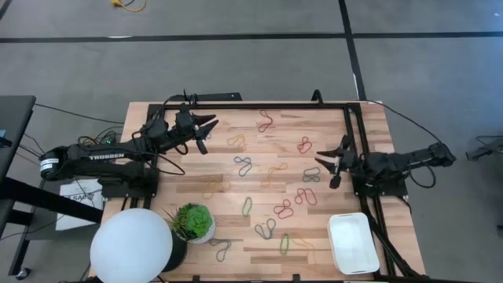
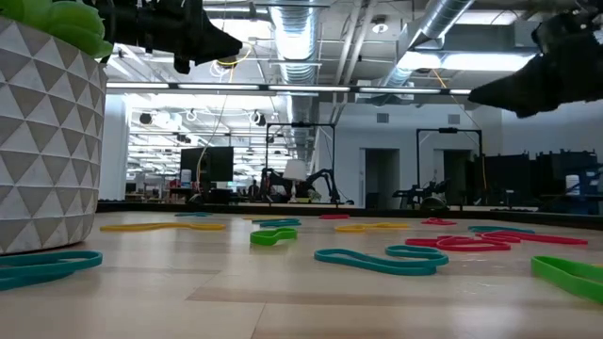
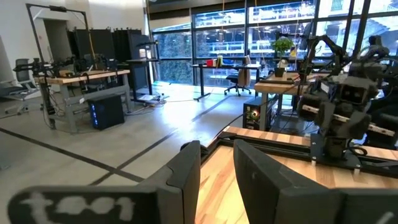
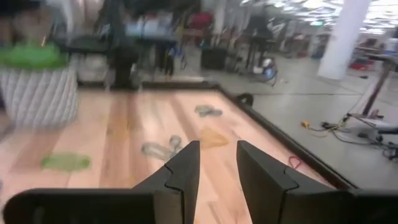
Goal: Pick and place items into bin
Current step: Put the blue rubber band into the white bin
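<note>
Two dark fingers [image 4: 214, 171] of the right gripper [image 1: 330, 167] fill the foreground of the right wrist view, standing slightly apart with nothing between them. That gripper hangs above the wooden table [image 1: 157, 118] toward its three o'clock side in the high view. At about ten o'clock the left gripper [image 1: 203, 132] also hangs clear of the boards, jaws a little parted and empty. Rubber-band loops [image 1: 266, 229] lie scattered over the middle of the table in red, green, teal, yellow and grey, none of them touching either gripper. At about five o'clock, near the table's corner, sits the white bin [image 1: 353, 243], with no loop visible inside it. Toward seven o'clock stand a potted plant [image 1: 193, 222] and, just beside it, a large white round lamp [image 1: 131, 245].
</note>
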Tool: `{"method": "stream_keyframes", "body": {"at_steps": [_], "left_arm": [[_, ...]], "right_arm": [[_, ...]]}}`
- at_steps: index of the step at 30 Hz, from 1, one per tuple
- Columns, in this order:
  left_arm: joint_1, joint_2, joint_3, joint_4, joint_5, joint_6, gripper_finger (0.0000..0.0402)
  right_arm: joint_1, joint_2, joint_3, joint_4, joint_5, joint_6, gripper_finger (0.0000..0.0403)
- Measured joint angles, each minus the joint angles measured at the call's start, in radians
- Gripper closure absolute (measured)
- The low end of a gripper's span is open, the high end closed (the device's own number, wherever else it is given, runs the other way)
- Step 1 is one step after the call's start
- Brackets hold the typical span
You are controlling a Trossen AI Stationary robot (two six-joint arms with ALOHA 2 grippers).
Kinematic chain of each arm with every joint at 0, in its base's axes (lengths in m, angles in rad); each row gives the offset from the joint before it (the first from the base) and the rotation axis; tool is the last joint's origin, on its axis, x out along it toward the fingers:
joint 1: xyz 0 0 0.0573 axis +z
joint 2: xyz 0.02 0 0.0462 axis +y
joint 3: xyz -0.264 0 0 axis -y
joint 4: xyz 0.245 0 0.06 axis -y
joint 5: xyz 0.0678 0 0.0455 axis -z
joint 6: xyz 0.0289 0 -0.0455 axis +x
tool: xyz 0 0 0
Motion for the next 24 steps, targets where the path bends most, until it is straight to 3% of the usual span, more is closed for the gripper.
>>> {"method": "stream_keyframes", "body": {"at_steps": [8, 15, 20, 24], "left_arm": [[0.0, 0.0, 0.0, 0.013, 0.0, 0.0, 0.0313], [0.0, -0.001, 0.0, 0.042, 0.006, -0.033, 0.0313], [0.0, 0.0, 0.0, 0.04, 0.077, -0.174, 0.0313], [0.0, -0.001, 0.0, 0.024, 0.135, -0.171, 0.0313]], "right_arm": [[0.025, 0.26, 0.282, -0.087, 0.029, 0.13, 0.0301], [0.025, 0.628, 0.495, -0.37, 0.003, 0.303, 0.0301], [0.025, 0.888, 0.598, -0.626, -0.044, 0.538, 0.0301], [0.025, 1.063, 0.624, -0.724, -0.061, 0.666, 0.0301]]}}
